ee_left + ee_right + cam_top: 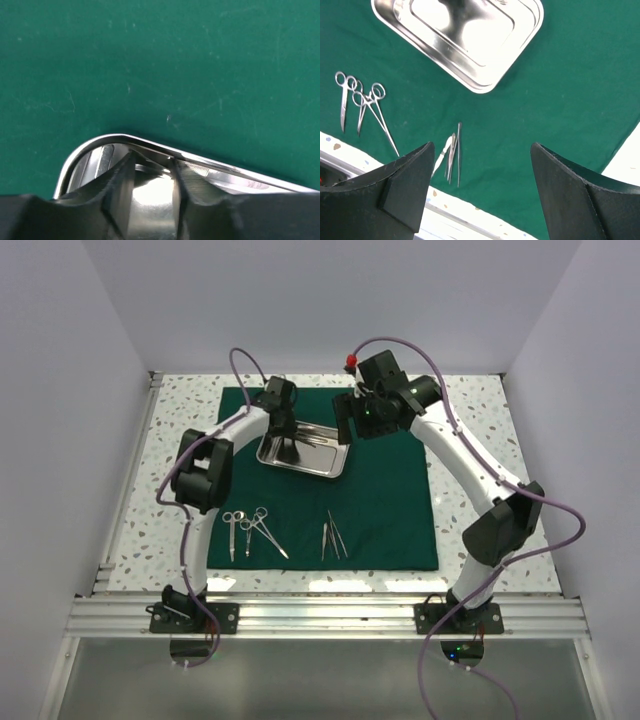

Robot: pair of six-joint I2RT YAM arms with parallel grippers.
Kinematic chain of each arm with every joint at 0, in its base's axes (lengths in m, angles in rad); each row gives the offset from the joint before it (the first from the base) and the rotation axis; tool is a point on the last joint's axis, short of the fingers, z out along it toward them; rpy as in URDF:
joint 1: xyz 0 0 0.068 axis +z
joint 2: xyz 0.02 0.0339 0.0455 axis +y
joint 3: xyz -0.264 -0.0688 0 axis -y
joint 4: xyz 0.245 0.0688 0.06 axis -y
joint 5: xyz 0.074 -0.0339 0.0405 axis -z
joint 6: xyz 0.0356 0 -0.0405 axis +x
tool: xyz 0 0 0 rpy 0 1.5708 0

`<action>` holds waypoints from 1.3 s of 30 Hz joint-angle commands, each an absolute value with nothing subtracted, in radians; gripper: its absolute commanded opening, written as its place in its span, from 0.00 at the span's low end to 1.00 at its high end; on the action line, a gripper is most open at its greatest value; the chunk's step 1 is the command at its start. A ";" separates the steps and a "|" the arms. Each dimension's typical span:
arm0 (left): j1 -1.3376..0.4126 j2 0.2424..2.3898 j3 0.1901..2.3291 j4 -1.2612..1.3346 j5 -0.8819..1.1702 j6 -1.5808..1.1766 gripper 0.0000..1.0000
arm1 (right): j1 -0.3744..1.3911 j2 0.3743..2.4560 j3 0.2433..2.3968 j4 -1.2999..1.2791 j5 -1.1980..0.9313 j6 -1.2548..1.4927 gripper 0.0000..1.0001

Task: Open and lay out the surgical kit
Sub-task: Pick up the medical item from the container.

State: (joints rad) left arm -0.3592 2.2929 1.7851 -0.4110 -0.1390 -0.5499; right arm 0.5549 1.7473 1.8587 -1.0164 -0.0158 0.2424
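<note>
At a corner of the steel tray (318,462), left gripper (152,160), jaws narrowly parted, nothing visibly held, may skid it over cloth (380,510); right gripper (481,146) beside tray gapes empty.

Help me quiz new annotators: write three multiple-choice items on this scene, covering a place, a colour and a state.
1. Where is the tray?
A. flat on the cloth
B. beside the cloth
C. under the cloth

2. What colour is the cloth?
A. blue
B. dark green
C. white

3. How is the right gripper?
A. shut tight
B. open, empty
C. shut on the tray

Answers:
1 A, green cloth shows all round the tray.
2 B, it is dark green in every view.
3 B, its fingers stand wide apart with nothing between them.
</note>
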 commanded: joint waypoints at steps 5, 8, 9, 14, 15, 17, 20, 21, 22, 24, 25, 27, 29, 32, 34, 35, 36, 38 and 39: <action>-0.354 2.428 1.727 -0.479 -0.071 -0.523 0.24 | 0.551 1.835 1.985 -1.066 -0.003 0.227 0.82; -0.348 2.448 1.721 -0.471 -0.054 -0.509 0.00 | 0.551 1.856 2.006 -1.071 -0.003 0.229 0.82; -0.347 2.462 1.726 -0.482 -0.049 -0.503 0.00 | 0.551 1.859 2.013 -1.068 -0.003 0.229 0.82; -0.337 2.473 1.785 -0.482 -0.028 -0.492 0.00 | 0.549 1.884 2.040 -1.071 -0.012 0.232 0.82; -0.337 2.465 1.795 -0.479 -0.028 -0.488 0.00 | 0.548 1.885 2.045 -1.071 -0.014 0.232 0.82; -0.337 2.441 1.812 -0.483 -0.028 -0.482 0.00 | 0.545 1.894 2.055 -1.069 -0.018 0.235 0.82; -0.336 2.412 1.873 -0.506 -0.041 -0.463 0.00 | 0.542 1.901 2.068 -1.066 -0.023 0.238 0.82; -0.336 2.405 1.916 -0.514 -0.051 -0.462 0.00 | 0.541 1.902 2.071 -1.066 -0.025 0.236 0.82; -0.334 2.401 1.937 -0.523 -0.051 -0.459 0.00 | 0.541 1.902 2.072 -1.065 -0.025 0.238 0.82; -0.330 2.387 2.014 -0.548 -0.058 -0.459 0.00 | 0.538 1.904 2.074 -1.060 -0.029 0.238 0.81; -0.327 2.384 2.040 -0.557 -0.058 -0.462 0.00 | 0.538 1.904 2.077 -1.060 -0.029 0.238 0.81; -0.316 2.378 2.127 -0.575 -0.054 -0.468 0.00 | 0.535 1.905 2.083 -1.055 -0.035 0.239 0.81; -0.302 2.376 2.187 -0.598 -0.040 -0.479 0.00 | 0.531 1.904 2.091 -1.054 -0.040 0.242 0.81; -0.285 2.344 2.250 -0.595 -0.005 -0.488 0.00 | 0.525 1.895 2.092 -1.051 -0.037 0.242 0.80; -0.290 2.297 2.234 -0.584 0.026 -0.500 0.00 | 0.520 1.885 2.088 -1.058 -0.012 0.242 0.79; -0.294 2.277 2.217 -0.572 0.034 -0.520 0.00 | 0.514 1.882 2.088 -1.066 0.000 0.242 0.78; -0.308 2.255 2.163 -0.559 0.063 -0.529 0.00 | 0.509 1.872 2.086 -1.074 0.064 0.248 0.76; -0.336 2.188 2.070 -0.522 0.080 -0.551 0.00 | 0.473 1.853 2.071 -1.081 0.092 0.259 0.74; -0.374 2.163 2.034 -0.505 0.084 -0.555 0.00 | 0.453 1.833 2.063 -1.083 0.095 0.279 0.73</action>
